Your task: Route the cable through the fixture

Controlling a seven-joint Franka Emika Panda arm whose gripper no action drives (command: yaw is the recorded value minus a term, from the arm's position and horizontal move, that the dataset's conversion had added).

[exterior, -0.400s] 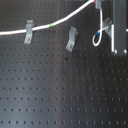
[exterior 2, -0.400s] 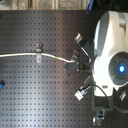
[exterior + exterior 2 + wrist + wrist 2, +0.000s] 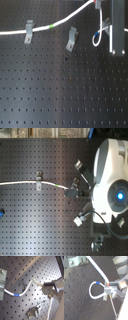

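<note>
A: Where does the long thin white flexible cable [image 3: 65, 19] lie?

B: In the first exterior view it crosses the black perforated counter [image 3: 60, 90] from the 9 o'clock edge, passes at the grey metal clip fixture [image 3: 29, 31] near 10 o'clock, carries a green band [image 3: 51, 25], then climbs toward 1 o'clock. A second grey metal clip fixture [image 3: 72, 39] stands just under that rising run; the cable looks clear of it.

A: Gripper state?

B: The gripper [image 3: 109, 290] is pinched narrow on the cable. In the second wrist view the cord enters the jaws beside an orange mark [image 3: 108, 284], and it curls out in a loop with a blue mark [image 3: 97, 282].

A: Confirmed elsewhere?

B: The first wrist view shows the cord running to the gripper [image 3: 47, 288], with the blue mark [image 3: 16, 295] along it. In the second exterior view the cable [image 3: 25, 183] runs from 9 o'clock through a clip [image 3: 39, 179] to the dark jaws beside the white robot arm [image 3: 110, 178] at 3 o'clock.

A: Other items?

B: A small blue object [image 3: 1, 212] at the 9 o'clock edge; too small to identify.
</note>
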